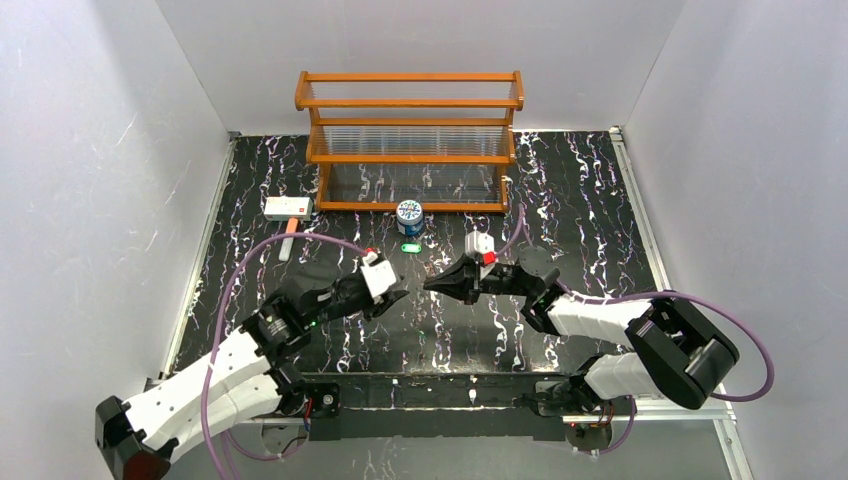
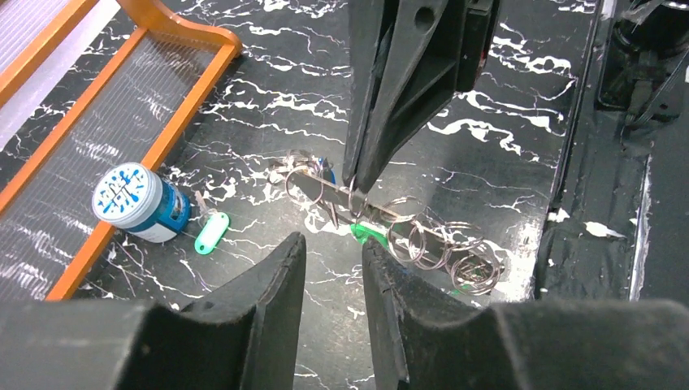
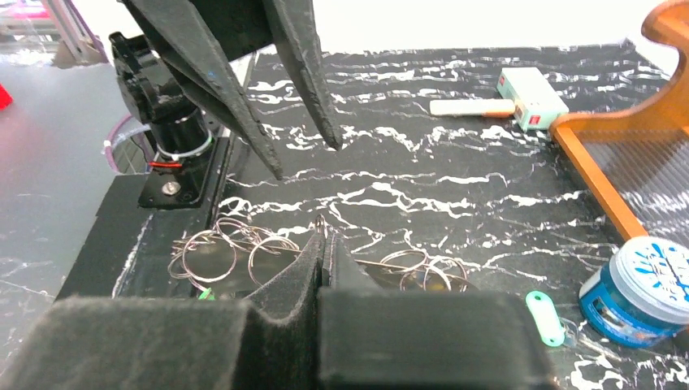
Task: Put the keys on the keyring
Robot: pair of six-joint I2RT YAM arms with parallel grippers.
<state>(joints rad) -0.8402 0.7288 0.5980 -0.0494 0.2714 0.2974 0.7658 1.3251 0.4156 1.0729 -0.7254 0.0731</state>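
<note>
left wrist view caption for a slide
Right hand pinches the keyring; open left hand faces it, a green key lies apart.

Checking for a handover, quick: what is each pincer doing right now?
Left pincer: open, holding nothing.
Right pincer: closed on the metal keyring bunch.

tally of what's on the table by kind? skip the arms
wooden rack: 1
white box: 1
pale stick: 1
blue-and-white can: 1
loose green key: 1
keyring bundle: 1 (its wire rings overlap too much to count; green and blue bits show among them)
Total: 6
</note>
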